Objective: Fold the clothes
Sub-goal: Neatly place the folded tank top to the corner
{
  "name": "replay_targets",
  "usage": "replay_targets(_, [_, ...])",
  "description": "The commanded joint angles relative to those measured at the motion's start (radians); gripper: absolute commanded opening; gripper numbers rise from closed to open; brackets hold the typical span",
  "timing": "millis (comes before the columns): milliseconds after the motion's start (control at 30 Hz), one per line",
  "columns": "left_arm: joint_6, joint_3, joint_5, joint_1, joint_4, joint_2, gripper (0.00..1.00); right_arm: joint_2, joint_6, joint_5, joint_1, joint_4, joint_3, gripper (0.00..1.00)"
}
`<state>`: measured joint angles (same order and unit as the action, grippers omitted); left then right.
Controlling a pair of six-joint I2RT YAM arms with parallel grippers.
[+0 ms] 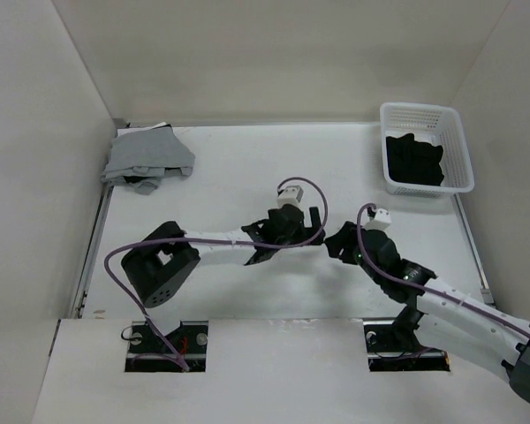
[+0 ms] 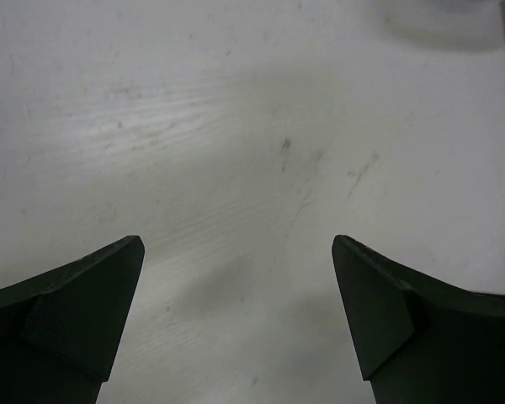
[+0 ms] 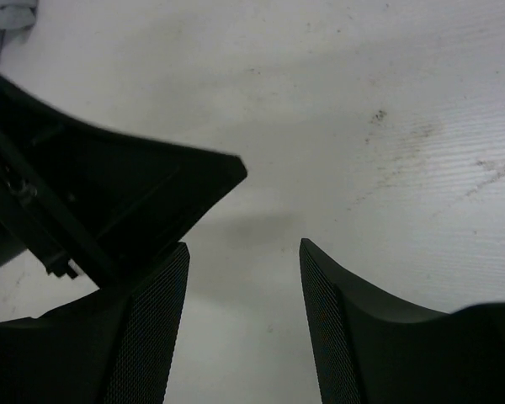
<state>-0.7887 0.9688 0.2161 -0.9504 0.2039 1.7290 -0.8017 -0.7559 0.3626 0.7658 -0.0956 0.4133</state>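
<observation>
Nearest the arm bases, at the middle of the white table (image 1: 247, 168), the left gripper (image 2: 238, 252) and the right gripper (image 3: 244, 252) hang low over the tabletop with their tips close to each other. Each has its two black fingers spread apart and nothing between them. Farther back, grey clothing (image 1: 146, 155) lies folded in a stack in the far left corner with a bit of black cloth (image 1: 140, 184) showing at its near edge, and black clothes (image 1: 415, 159) lie heaped inside a white basket (image 1: 459, 155) in the far right corner.
</observation>
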Motion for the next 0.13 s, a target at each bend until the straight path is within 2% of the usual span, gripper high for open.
replay_targets(0, [-0.003, -0.091, -0.001, -0.024, 0.110, -0.068, 1.00, 0.016, -0.033, 0.035, -0.007, 0.011, -0.016, 0.60])
replay_targets(100, [-0.009, -0.105, -0.009, -0.029, 0.124, -0.066, 1.00, 0.001, -0.036, 0.036, -0.007, 0.010, -0.002, 0.60])
